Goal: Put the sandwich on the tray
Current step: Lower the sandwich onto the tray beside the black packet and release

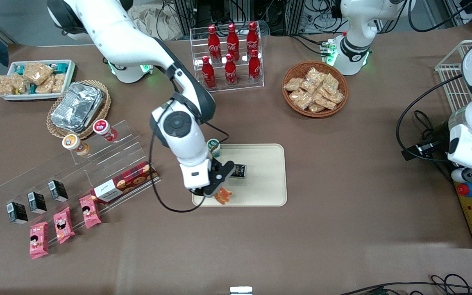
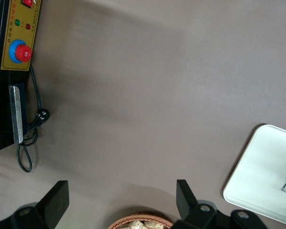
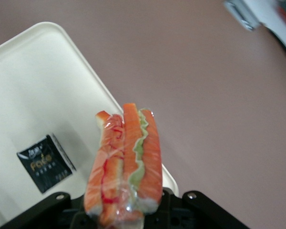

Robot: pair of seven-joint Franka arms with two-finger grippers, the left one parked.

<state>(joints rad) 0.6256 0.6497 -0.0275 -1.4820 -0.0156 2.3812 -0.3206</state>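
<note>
The pincer (image 1: 218,192) of the working arm is closed on the clear-wrapped sandwich (image 3: 125,164), which projects from between its fingers with the orange, red and pale green filling layers facing the wrist camera. Pincer and sandwich are held above the corner of the cream tray (image 1: 266,172) nearest the front camera at the working arm's end. A small black packet (image 3: 43,163) lies flat on the tray, and a green-lidded cup (image 1: 214,147) stands just inside the tray's edge farther from that camera.

Gripper (image 1: 218,192) over tray (image 1: 266,180) edge; black packet (image 1: 238,171), cup (image 1: 214,148) crowd nearby
</note>
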